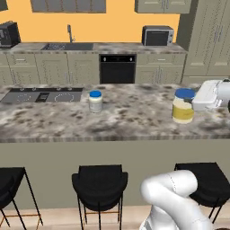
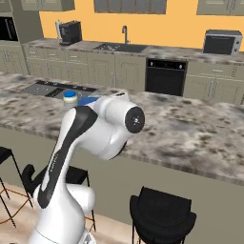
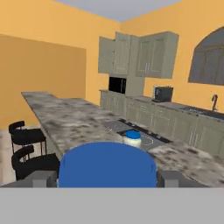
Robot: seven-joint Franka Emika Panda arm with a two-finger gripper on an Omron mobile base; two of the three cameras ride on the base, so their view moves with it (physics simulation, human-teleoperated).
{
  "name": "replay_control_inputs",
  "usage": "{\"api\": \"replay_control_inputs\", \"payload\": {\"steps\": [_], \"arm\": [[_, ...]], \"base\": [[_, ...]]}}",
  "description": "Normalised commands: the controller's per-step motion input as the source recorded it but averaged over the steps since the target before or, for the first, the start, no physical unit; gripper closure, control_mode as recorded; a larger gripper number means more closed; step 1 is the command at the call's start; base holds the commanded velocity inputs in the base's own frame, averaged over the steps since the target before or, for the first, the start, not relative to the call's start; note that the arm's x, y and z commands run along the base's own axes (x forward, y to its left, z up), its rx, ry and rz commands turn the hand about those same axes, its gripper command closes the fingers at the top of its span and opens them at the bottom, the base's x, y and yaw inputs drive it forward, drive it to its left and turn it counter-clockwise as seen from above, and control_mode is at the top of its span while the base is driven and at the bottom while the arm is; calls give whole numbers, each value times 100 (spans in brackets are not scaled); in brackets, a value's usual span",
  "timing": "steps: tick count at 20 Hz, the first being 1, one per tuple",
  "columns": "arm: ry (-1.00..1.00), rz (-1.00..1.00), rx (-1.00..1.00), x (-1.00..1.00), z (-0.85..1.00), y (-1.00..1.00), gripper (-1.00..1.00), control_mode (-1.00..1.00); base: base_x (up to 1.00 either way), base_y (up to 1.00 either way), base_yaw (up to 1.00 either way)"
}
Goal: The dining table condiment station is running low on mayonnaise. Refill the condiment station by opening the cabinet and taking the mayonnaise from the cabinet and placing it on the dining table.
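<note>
The mayonnaise (image 1: 183, 110), a creamy-yellow jar with a blue lid, stands upright well short of the right end of the dining table (image 1: 134, 117), a long marble-topped island. My white hand reaches in from the right at lid height. In the hand view my gripper (image 3: 107, 178) has a fingertip (image 3: 43, 178) against each side of the blue lid (image 3: 107, 164), shut on the jar. Whether the jar's base rests on the marble I cannot tell. In the right base view my arm hides most of the jar, leaving a strip of blue lid (image 2: 88, 101). The cabinet (image 1: 209, 38), with tall panelled doors, stands shut at the back right.
A paler blue-lidded jar (image 1: 95, 100) stands mid-table beside the inset cooktop (image 1: 42, 95). Black stools (image 1: 99, 184) line the near side of the island. Along the back wall run a sink (image 1: 67, 46), an oven (image 1: 117, 68) and a microwave (image 1: 157, 36).
</note>
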Motion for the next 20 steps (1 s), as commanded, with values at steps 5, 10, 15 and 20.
{"api": "replay_control_inputs", "payload": {"steps": [5,10,15,20], "arm": [[0,24,0,66,-21,-4,100,-100],[0,21,0,67,-23,-7,100,-100],[0,18,0,66,-26,-12,100,-100],[0,16,0,54,-38,-5,100,-100]], "base": [[0,0,0],[0,0,0],[0,0,0],[0,0,0]]}}
